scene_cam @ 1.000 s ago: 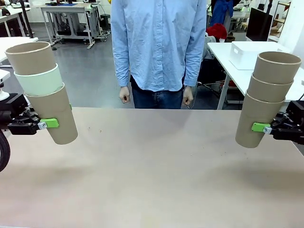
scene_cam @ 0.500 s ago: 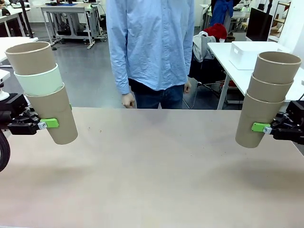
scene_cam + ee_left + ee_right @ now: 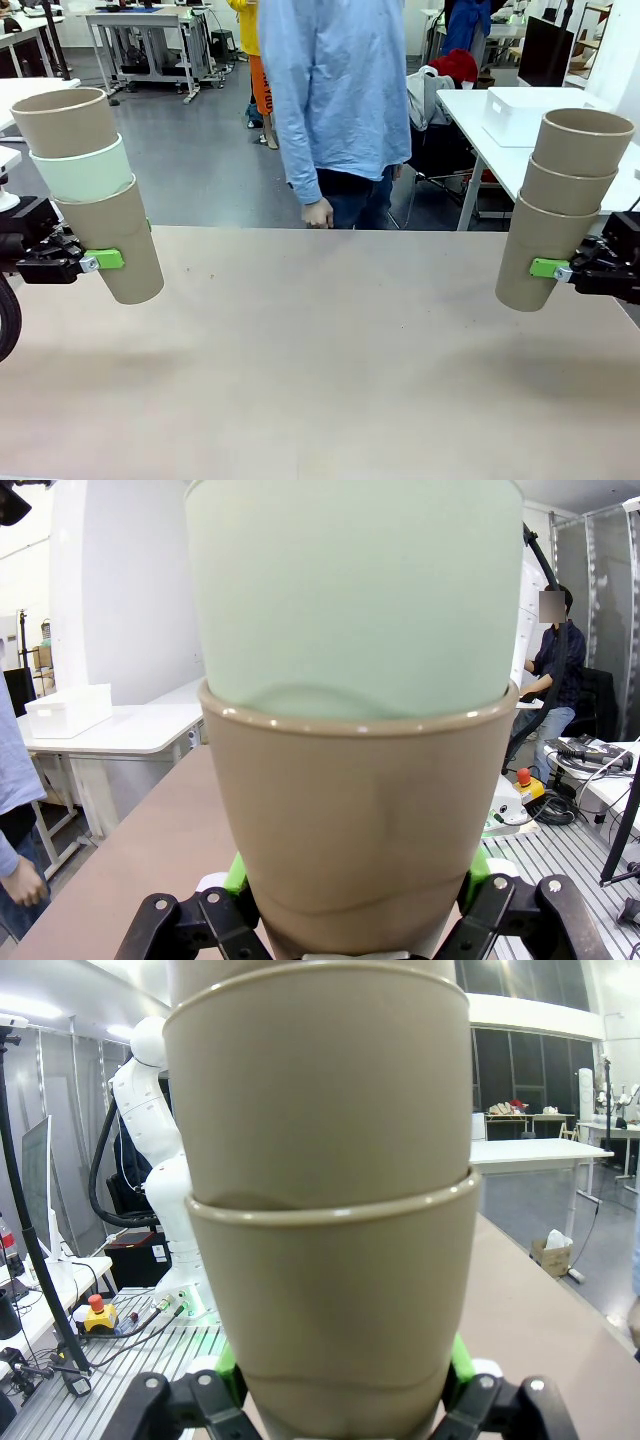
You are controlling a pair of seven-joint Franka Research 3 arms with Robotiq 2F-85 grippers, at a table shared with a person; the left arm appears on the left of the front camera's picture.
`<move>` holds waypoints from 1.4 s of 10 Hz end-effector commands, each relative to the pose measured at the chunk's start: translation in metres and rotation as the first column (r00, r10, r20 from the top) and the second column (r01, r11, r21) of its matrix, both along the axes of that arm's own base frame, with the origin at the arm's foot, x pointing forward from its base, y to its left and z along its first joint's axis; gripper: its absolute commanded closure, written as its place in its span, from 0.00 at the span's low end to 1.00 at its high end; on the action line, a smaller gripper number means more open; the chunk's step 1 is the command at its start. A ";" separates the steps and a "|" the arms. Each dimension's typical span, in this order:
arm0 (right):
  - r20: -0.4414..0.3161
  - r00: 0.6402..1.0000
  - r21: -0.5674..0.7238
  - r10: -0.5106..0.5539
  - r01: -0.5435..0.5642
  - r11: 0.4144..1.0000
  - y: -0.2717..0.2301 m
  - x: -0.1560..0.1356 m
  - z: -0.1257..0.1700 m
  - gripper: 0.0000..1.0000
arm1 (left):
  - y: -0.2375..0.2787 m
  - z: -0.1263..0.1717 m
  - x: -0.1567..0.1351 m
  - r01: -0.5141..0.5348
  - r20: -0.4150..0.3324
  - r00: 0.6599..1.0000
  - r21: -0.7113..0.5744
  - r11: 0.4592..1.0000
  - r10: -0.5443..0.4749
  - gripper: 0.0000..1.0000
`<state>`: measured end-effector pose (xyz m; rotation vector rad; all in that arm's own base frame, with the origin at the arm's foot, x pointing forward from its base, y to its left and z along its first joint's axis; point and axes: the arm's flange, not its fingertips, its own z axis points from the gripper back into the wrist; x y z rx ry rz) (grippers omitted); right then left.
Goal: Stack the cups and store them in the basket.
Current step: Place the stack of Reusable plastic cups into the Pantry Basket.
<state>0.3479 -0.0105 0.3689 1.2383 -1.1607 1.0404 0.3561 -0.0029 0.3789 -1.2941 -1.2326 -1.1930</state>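
With the blue-shirted person [image 3: 340,100] now turned sideways, keep left gripper [image 3: 108,260] and right gripper [image 3: 537,268] clamped steady on their tall tapered tan-and-mint and all-tan cup stacks [image 3: 95,190].

Robotics laboratory: a brown tabletop [image 3: 320,370] stands on an open grey floor [image 3: 190,150] among white work tables [image 3: 480,115] and a dark monitor [image 3: 545,50]. A white robot arm [image 3: 150,1130] and a red emergency-stop button [image 3: 95,1303] stand alongside.
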 end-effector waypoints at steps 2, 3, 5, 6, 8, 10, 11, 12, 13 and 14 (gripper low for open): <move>0.002 1.000 0.003 -0.002 0.002 1.000 -0.001 -0.001 0.005 0.13 | -0.001 0.004 -0.001 0.005 0.007 1.000 -0.008 1.000 -0.005 0.13; 0.002 1.000 0.003 -0.002 0.002 1.000 -0.001 -0.001 0.005 0.13 | -0.001 0.004 -0.001 0.005 0.007 1.000 -0.008 1.000 -0.005 0.13; 0.002 1.000 0.003 -0.002 0.002 1.000 -0.001 -0.001 0.005 0.13 | -0.001 0.004 -0.001 0.005 0.007 1.000 -0.008 1.000 -0.005 0.13; 0.002 1.000 0.003 -0.002 0.002 1.000 -0.001 -0.001 0.005 0.13 | -0.001 0.004 -0.001 0.005 0.007 1.000 -0.008 1.000 -0.005 0.13; 0.002 1.000 0.003 -0.002 0.002 1.000 -0.001 -0.001 0.005 0.13 | -0.001 0.004 -0.001 0.005 0.007 1.000 -0.008 1.000 -0.005 0.13; 0.002 1.000 0.003 -0.002 0.002 1.000 -0.001 -0.001 0.005 0.13 | -0.001 0.004 -0.001 0.005 0.007 1.000 -0.008 1.000 -0.005 0.13; 0.002 1.000 0.003 -0.002 0.002 1.000 -0.001 -0.001 0.005 0.13 | -0.001 0.004 -0.001 0.005 0.007 1.000 -0.008 1.000 -0.005 0.13; 0.002 1.000 0.003 -0.002 0.002 1.000 -0.001 -0.001 0.005 0.13 | -0.001 0.004 -0.001 0.005 0.007 1.000 -0.008 1.000 -0.005 0.13; 0.002 1.000 0.003 -0.002 0.002 1.000 -0.001 -0.001 0.005 0.13 | -0.001 0.004 -0.001 0.005 0.007 1.000 -0.008 1.000 -0.005 0.13; 0.002 1.000 0.003 -0.002 0.002 1.000 -0.001 -0.001 0.005 0.13 | -0.001 0.004 -0.001 0.005 0.007 1.000 -0.008 1.000 -0.005 0.13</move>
